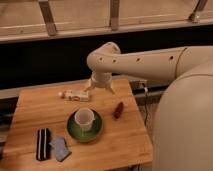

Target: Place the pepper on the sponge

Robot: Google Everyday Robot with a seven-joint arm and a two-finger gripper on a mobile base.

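One smooth hand (100, 88) above wooden table (35, 107)

I noted the gripper (100, 89) over the far side of the wooden table (30, 112), fingers spread apart. A pale packet (75, 95) lay just beside it, on the view's left. The pepper (118, 110) lay near it, nearer the camera and rightward. Below the gripper, a white cup (84, 119) stood on a green plate (75, 133). The sponge (60, 148) lay well apart from the gripper, beside a striped black block (43, 144).
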